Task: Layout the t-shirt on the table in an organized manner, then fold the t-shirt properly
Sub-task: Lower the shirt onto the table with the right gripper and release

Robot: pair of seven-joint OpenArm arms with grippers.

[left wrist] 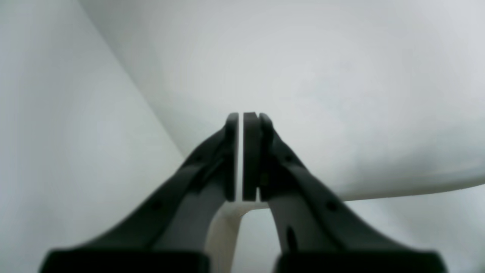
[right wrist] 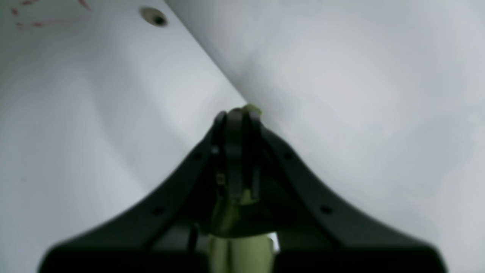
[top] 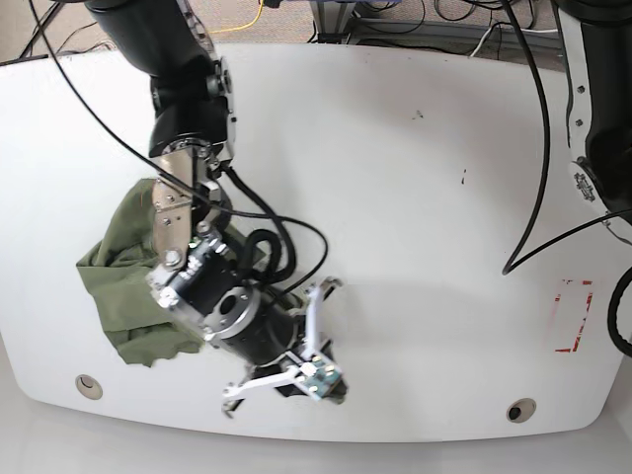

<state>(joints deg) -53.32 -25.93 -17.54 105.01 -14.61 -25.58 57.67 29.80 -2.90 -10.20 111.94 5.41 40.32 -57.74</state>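
Observation:
The olive-green t-shirt (top: 118,296) lies crumpled on the left part of the white table (top: 415,197), partly hidden under the right arm. My right gripper (top: 329,387) hangs near the table's front edge. In the right wrist view this gripper (right wrist: 238,113) is shut on a fold of the t-shirt (right wrist: 238,246), with green fabric showing at the fingertips and behind them. My left gripper (left wrist: 241,117) is shut with nothing between its fingers, over a white surface; in the base view only its arm (top: 592,99) shows, at the far right.
A red-marked rectangle (top: 571,316) lies near the table's right edge. Metal grommets sit at the front left (top: 88,383) and front right (top: 520,408). Black cables (top: 538,148) hang over the right side. The right wrist view shows a grommet (right wrist: 153,16) and the table's edge.

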